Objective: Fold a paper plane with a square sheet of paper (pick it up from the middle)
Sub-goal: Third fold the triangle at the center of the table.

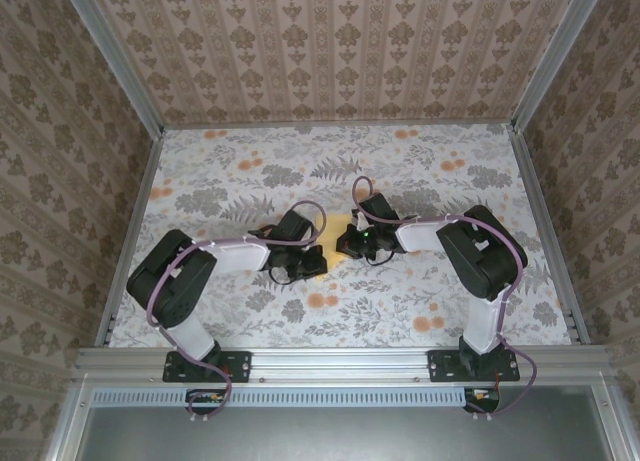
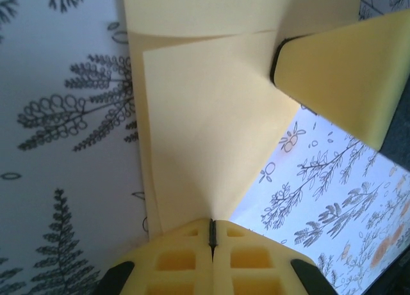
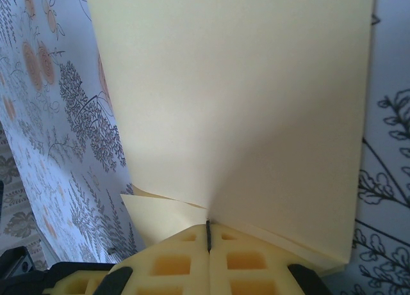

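One folded yellow sheet is pinched by two: left gripper and right gripper.

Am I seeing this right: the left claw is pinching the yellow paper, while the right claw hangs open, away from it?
Not quite. The right gripper is not open: its jaws are shut on the paper too, as the right wrist view shows. The rest holds: the left gripper does pinch the yellow paper.
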`<state>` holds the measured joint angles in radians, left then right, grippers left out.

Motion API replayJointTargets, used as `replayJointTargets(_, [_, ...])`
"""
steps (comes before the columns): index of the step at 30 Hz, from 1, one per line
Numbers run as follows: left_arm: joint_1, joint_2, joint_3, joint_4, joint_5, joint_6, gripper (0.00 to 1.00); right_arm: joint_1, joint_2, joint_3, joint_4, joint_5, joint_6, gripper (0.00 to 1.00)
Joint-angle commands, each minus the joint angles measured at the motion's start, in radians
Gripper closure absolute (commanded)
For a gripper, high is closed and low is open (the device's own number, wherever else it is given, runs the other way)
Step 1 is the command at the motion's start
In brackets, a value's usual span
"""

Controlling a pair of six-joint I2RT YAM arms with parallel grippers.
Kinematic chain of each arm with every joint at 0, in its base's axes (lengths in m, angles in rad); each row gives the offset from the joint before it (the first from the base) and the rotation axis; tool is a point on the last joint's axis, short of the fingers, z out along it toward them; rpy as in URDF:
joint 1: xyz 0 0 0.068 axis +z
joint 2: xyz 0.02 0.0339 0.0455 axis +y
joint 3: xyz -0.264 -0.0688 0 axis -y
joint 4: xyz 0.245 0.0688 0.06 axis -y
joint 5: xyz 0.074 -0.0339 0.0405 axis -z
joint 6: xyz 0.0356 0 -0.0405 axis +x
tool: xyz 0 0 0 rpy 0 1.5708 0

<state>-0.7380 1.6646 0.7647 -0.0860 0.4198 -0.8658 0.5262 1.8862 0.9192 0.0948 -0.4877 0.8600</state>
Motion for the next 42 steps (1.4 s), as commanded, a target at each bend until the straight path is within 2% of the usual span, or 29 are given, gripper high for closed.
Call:
replayJointTargets(1, [-0.008, -0.032, -0.053, -0.140, 0.012, 0.036, 0.97, -0.012, 0.073, -0.037, -0.162, 0.133, -0.006, 1.00])
replayJointTargets(11, [-0.018, -0.111, 0.012, -0.135, 0.004, 0.101, 1.00, -0.013, 0.072, -0.036, -0.165, 0.134, -0.006, 1.00])
replayJointTargets(24, [-0.015, 0.053, 0.148, -0.148, -0.052, 0.125, 1.00, -0.014, 0.077, -0.033, -0.163, 0.125, -0.007, 1.00])
replayJointTargets(31, [-0.013, 0.086, 0.106, -0.150, -0.031, 0.126, 1.00, -0.015, 0.078, -0.032, -0.170, 0.126, -0.009, 1.00])
replayJointTargets(42, [-0.014, -0.050, -0.032, -0.206, 0.019, 0.171, 1.00, -0.021, 0.067, -0.031, -0.183, 0.139, -0.009, 1.00])
